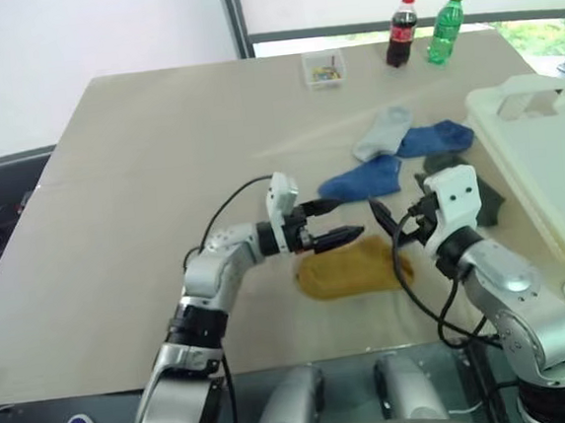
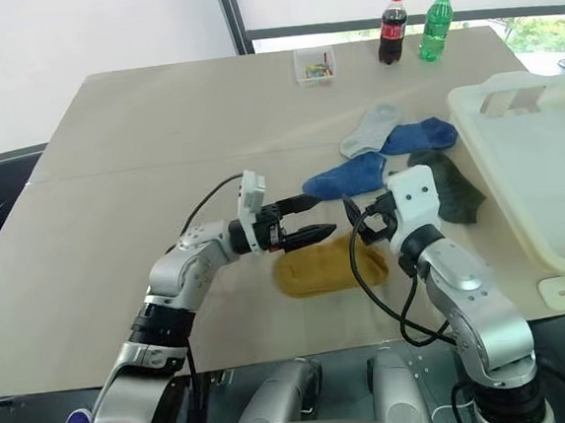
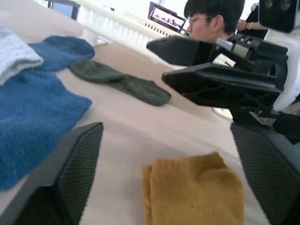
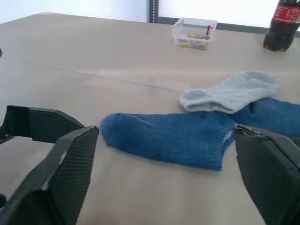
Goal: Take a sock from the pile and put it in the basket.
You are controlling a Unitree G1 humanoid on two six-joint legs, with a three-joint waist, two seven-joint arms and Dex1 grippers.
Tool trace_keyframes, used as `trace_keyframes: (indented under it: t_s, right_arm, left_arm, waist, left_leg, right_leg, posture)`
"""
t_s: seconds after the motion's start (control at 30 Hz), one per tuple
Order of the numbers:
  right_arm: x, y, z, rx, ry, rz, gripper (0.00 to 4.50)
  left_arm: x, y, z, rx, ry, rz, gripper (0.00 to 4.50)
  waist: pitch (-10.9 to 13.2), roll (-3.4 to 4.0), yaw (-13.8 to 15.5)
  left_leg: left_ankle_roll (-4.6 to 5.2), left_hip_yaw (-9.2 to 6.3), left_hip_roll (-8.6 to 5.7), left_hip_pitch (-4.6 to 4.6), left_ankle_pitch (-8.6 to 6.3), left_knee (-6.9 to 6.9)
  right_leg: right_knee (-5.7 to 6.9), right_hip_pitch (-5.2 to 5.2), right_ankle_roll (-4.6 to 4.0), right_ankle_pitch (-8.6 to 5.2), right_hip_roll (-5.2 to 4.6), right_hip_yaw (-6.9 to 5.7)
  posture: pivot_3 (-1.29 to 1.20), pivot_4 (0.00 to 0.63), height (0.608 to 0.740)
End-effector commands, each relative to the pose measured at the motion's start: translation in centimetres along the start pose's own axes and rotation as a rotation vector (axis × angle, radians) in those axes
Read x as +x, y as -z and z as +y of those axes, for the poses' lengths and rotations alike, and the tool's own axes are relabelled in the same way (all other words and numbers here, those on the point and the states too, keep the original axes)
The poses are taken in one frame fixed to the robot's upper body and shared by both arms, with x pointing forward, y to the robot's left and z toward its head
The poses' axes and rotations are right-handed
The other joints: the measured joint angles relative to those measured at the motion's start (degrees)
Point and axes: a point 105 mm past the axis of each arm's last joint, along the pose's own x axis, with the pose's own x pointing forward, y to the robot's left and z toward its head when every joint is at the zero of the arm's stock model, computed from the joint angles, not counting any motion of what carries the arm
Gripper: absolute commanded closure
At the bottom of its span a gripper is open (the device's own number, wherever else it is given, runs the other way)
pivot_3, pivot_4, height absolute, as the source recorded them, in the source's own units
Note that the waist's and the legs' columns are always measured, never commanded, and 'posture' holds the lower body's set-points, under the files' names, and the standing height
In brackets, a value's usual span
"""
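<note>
Cream basket [image 2: 541, 164] at table [image 1: 140, 165] right edge holds no sock yet. Pile [image 1: 406, 146] untouched. Mustard sock [image 1: 352, 268] lies flat below both claws, left [image 1: 338, 221] and right [image 1: 387, 220], open, nothing gripped. Grasp and transfer remain.

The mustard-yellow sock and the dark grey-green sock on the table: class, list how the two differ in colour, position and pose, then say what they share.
Colour: the mustard-yellow sock is ochre; the dark grey-green sock is nearly black-green.
Position: the mustard-yellow sock lies apart from the others, below the two end effectors; the dark grey-green sock lies beside the basket, close to the blue socks.
Pose: the mustard-yellow sock lies spread out from left to right; the dark grey-green sock lies stretched out.
Shared: both are soft fabric socks lying flat on the table, unheld.
</note>
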Motion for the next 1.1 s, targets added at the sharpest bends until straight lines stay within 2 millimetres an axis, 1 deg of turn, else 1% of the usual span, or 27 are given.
trace_keyframes:
  t_s: [0.03,0.27,0.7,0.87,1.1]
  right_arm:
    - [-0.1,-1.4,0.0,-0.022,0.029,-0.074,0.04]
    - [-0.1,-1.5,-0.2,-0.044,0.055,-0.084,0.04]
    - [0.2,-1.3,-0.3,-0.052,0.034,-0.080,0.04]
    - [-0.1,-0.3,0.3,-0.084,-0.020,-0.038,0.04]
    - [-0.5,0.8,1.0,-0.088,-0.117,0.003,0.04]
  left_arm:
    - [0.8,-0.8,-0.1,0.049,0.036,-0.011,0.00]
    - [1.4,-0.8,0.0,0.062,0.049,-0.017,0.00]
    - [0.8,-0.4,0.6,0.081,-0.013,-0.019,0.00]
    - [0.2,0.6,1.0,0.099,-0.048,0.021,0.00]
    - [-1.0,0.7,1.1,0.121,-0.112,0.020,0.00]
  waist:
    - [0.00,0.00,-0.03]
    - [0.00,0.00,-0.06]
    - [0.00,0.00,-0.08]
    - [0.00,0.00,-0.07]
    - [0.00,0.00,-0.16]
  left_leg:
    - [0.00,0.01,0.00,0.00,0.00,0.00]
    - [0.00,0.01,0.00,0.00,0.00,0.00]
    - [0.00,0.00,0.00,0.00,0.00,0.01]
    - [0.00,0.00,0.00,0.00,0.00,0.01]
    - [0.01,0.01,0.00,0.01,0.00,0.01]
  right_leg:
    - [0.01,0.00,0.00,0.00,0.00,0.01]
    - [0.01,0.00,0.00,0.00,0.01,0.01]
    - [0.01,0.00,0.00,0.00,0.02,0.01]
    - [0.02,0.00,0.00,0.00,0.02,0.01]
    - [0.02,0.00,0.00,0.00,0.01,0.02]
  posture:
    - [0.00,0.150,0.740]
    - [0.00,0.150,0.740]
    - [0.00,0.150,0.740]
    - [0.00,0.150,0.740]
    - [0.00,0.150,0.740]
